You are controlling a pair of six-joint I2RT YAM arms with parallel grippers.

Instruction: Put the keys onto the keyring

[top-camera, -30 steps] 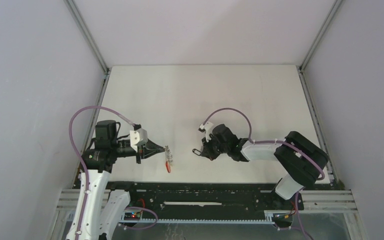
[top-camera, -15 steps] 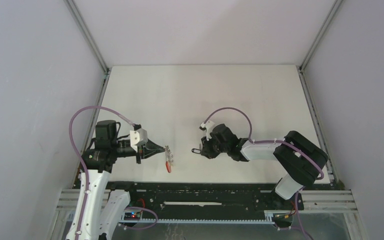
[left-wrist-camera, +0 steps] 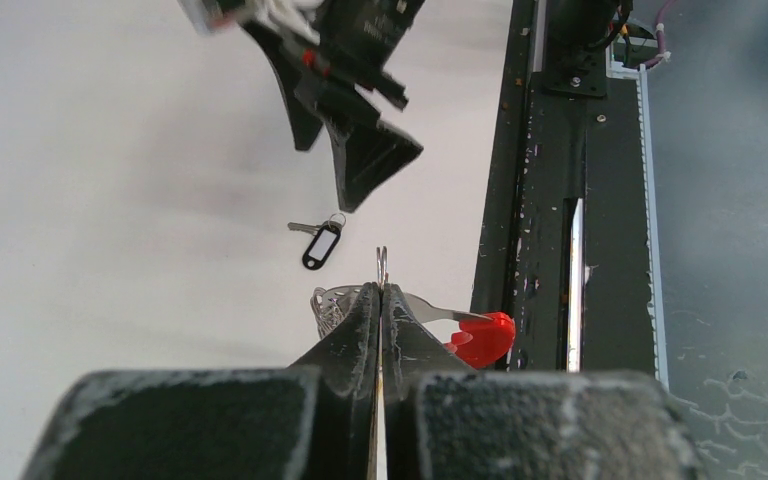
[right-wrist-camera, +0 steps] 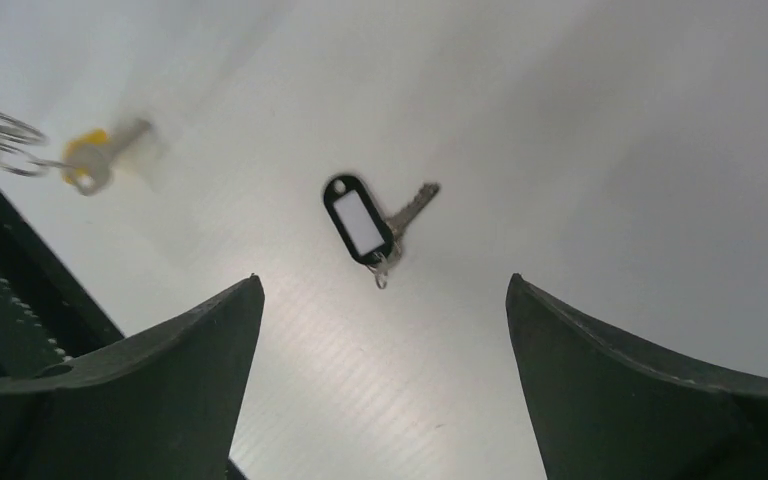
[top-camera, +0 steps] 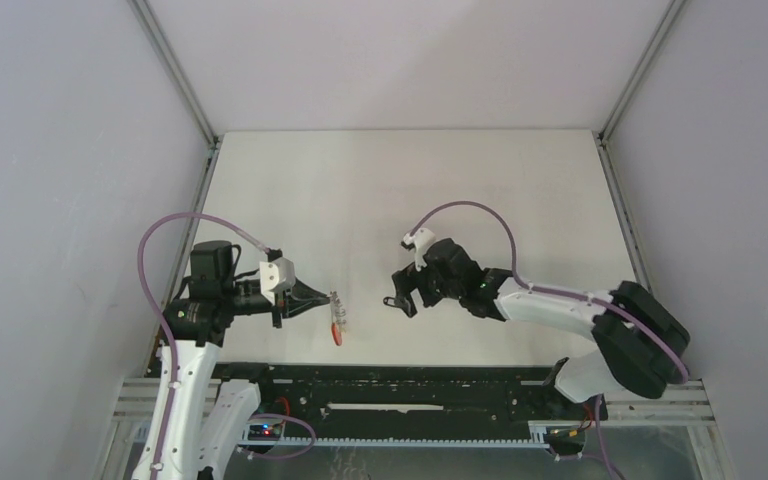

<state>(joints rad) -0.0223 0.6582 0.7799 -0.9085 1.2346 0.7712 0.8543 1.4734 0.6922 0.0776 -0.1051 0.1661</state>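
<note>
Your left gripper (left-wrist-camera: 381,296) has its fingers pressed together on a wire ring (left-wrist-camera: 382,262) of the keyring (left-wrist-camera: 332,306), with the red band (left-wrist-camera: 480,338) trailing toward the near edge, probably to steady a ring for threading. Your right gripper (right-wrist-camera: 382,283) hovers with fingers wide apart directly above the black-tagged key (right-wrist-camera: 362,221), which lies flat on the table (right-wrist-camera: 610,130), near the keyring but apart from it. The yellow-tagged key (right-wrist-camera: 92,160) sits by the rings. It is too blurred to tell if it is threaded. Judgement: the black key's grasp comes next.
</note>
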